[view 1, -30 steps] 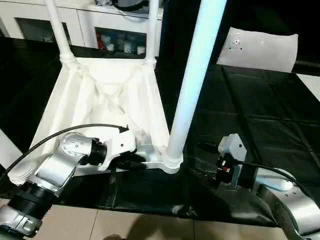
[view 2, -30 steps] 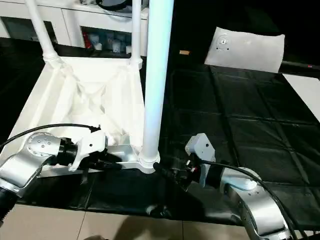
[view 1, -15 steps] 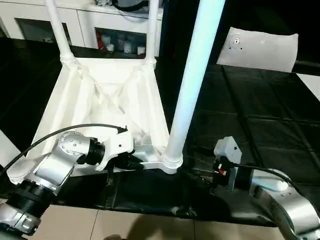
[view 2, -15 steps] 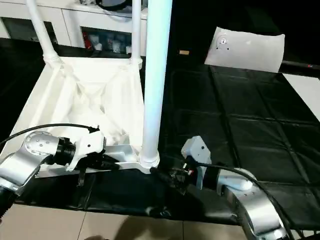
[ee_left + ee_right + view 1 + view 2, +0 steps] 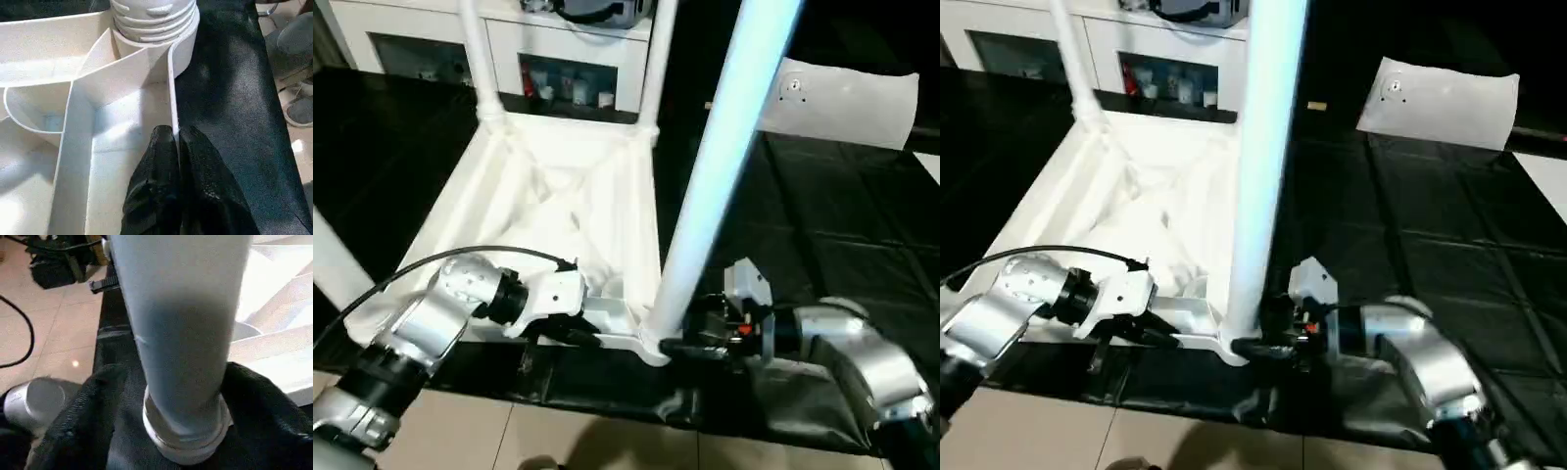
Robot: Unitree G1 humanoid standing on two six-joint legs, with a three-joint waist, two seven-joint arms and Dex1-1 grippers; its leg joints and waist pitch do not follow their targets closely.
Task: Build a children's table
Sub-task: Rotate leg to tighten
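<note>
Tabletop, inverted: L tool pinches near rim. R tool straddles near-right leg base, jaws apart; a knock may unseat it.

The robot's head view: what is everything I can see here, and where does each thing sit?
tabletop: one, white, lying underside up on the black mat, ribs showing.
legs: four, white; two stand in the far corner sockets, one in the near corner by the grippers, one at the picture's left edge.
mat: one, black, under the tabletop and out to the robot's right.
pillow-like slab: one, white, far right on the mat.
cabinet: one, white with dark compartments, behind the tabletop.
floor: beige tiles, nearest the robot.
left gripper: black fingers shut on the tabletop's thin rim.
right gripper: at the foot of the near leg.
</note>
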